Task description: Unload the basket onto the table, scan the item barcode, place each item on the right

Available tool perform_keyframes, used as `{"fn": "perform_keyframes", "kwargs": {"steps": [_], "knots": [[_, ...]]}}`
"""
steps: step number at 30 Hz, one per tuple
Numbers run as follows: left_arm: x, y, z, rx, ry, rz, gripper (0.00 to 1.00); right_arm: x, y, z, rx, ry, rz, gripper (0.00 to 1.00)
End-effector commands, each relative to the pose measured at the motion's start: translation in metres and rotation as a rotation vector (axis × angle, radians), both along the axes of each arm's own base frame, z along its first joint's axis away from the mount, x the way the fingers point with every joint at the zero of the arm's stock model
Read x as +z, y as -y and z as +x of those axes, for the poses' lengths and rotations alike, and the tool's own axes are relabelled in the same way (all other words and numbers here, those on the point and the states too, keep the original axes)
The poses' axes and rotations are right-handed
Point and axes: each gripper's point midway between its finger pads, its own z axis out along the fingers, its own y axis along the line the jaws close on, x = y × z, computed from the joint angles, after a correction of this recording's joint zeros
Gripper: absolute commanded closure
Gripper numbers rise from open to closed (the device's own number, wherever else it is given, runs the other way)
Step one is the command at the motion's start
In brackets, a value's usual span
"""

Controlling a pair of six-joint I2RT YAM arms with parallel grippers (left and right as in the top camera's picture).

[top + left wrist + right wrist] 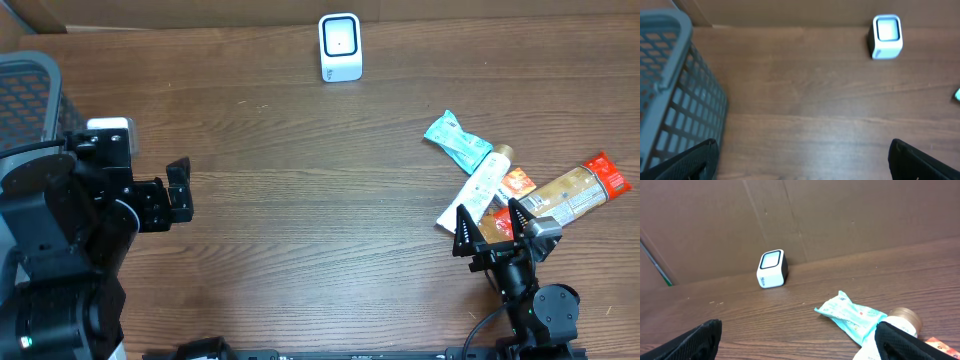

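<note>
A small white barcode scanner (340,46) (886,36) (772,269) stands at the table's far edge. At the right lies a cluster of items: a teal packet (457,140) (852,316), a white tube (482,182) with a tan cap (905,319), an orange packet (518,184) and a brown bar with a red end (580,190). My right gripper (490,215) (799,330) hovers open just in front of the tube, holding nothing. My left gripper (180,190) (802,150) is open and empty at the left, over bare wood.
A grey mesh basket (25,100) (670,90) stands at the far left, close beside the left arm. A brown cardboard wall (840,215) rises behind the scanner. Bare wood lies between the two arms.
</note>
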Motion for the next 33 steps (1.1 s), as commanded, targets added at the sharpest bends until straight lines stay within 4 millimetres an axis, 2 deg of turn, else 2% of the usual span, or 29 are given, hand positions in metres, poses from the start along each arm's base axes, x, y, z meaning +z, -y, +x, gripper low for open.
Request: {"fn": "perform_keyframes", "kwargs": {"steps": [1,5,8,10,12,14,23,29,33], "knots": [[0.011,-0.002,-0.001,0.003,0.064,0.026,0.00,-0.003,0.000,0.000,-0.001,0.001,-0.001,0.00],[0.021,-0.004,0.011,0.005,0.200,0.049,0.00,-0.003,0.000,0.000,0.000,0.001,-0.001,0.00],[0.015,-0.005,0.019,0.006,0.290,0.065,0.00,-0.003,0.000,0.000,-0.001,0.001,-0.001,0.00],[0.004,-0.006,0.021,0.006,0.331,0.072,0.00,-0.003,0.000,0.000,-0.001,0.001,-0.001,0.00],[-0.020,-0.004,0.018,0.002,0.320,0.071,0.00,-0.002,0.000,0.000,-0.001,0.001,-0.001,0.00],[-0.033,-0.003,0.017,-0.004,0.352,0.086,0.01,-0.002,0.000,0.000,0.000,0.001,-0.001,0.00],[-0.040,0.020,0.005,-0.091,0.713,0.106,0.00,-0.003,0.000,0.000,-0.001,0.001,-0.001,0.00],[-0.081,0.039,-0.004,-0.181,0.766,0.088,0.00,-0.003,0.000,0.000,0.000,0.001,-0.001,0.00],[-0.098,0.043,-0.009,-0.197,0.788,0.086,0.00,-0.002,0.000,0.000,0.000,0.001,-0.001,0.00]]}}
